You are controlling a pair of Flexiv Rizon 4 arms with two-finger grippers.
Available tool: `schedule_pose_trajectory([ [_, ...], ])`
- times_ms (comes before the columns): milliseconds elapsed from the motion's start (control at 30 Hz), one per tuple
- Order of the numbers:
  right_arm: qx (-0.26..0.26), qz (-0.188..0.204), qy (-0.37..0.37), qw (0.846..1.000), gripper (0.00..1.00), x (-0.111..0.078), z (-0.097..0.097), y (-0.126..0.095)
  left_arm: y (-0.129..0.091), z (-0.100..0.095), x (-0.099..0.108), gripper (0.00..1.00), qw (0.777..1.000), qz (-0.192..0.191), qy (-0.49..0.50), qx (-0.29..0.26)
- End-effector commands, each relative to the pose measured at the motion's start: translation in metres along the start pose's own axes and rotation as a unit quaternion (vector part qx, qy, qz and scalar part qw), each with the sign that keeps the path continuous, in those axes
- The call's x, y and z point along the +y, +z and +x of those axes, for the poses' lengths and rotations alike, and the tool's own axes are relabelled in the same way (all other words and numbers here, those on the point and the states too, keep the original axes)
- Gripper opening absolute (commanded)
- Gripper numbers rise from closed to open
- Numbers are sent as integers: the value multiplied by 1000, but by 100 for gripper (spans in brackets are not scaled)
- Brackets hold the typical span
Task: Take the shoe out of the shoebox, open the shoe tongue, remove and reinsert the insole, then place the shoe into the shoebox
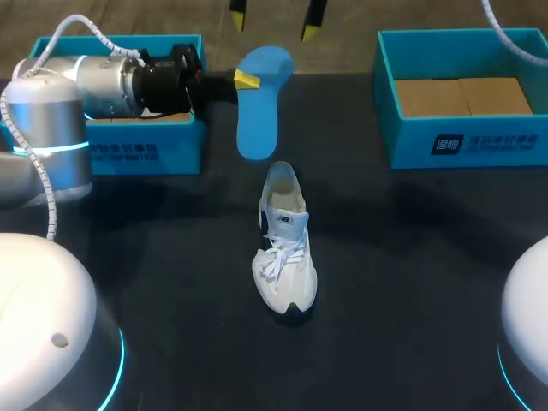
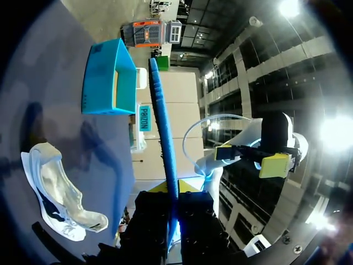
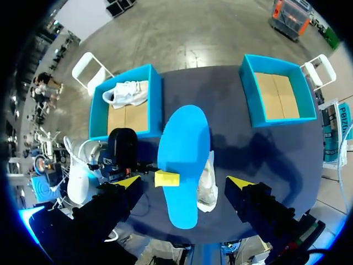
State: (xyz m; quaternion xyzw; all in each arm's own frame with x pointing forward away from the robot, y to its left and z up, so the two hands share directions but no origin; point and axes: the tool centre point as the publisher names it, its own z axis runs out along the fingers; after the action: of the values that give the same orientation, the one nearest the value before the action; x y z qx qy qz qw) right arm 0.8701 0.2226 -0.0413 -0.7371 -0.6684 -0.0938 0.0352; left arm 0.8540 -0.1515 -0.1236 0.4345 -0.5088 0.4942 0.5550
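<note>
Head view: my left gripper (image 1: 246, 80) is pinched shut on the insole's (image 1: 259, 120) edge, holding it at 12 o'clock from the shoe (image 1: 285, 248), which lies on the table with nothing holding it. My right gripper (image 1: 275, 19) hangs at 12 o'clock, fingers spread wide and empty, its arm cut off. I think the edge pinch is the risk. Pushed into the shoe, the insole could twist or slip, and the loose shoe could slide.

Left wrist view: the insole (image 2: 161, 121) runs edge-on between my closed fingers. The shoe (image 2: 55, 193) lies off to one side, and I can't tell if its tongue is open.

Right wrist view: nothing sits between the spread fingers. Below, the insole (image 3: 185, 149) hides part of the shoe (image 3: 208, 187).
</note>
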Motion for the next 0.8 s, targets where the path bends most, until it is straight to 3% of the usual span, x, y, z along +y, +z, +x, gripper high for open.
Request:
schedule_pose_trajectory([
  [33,64,-4,6,998,100,-5,-18,3,0,0,0,0,1000,0,0,-1],
  [800,208,-2,-10,978,100,-9,-61,7,0,0,0,0,1000,0,0,-1],
])
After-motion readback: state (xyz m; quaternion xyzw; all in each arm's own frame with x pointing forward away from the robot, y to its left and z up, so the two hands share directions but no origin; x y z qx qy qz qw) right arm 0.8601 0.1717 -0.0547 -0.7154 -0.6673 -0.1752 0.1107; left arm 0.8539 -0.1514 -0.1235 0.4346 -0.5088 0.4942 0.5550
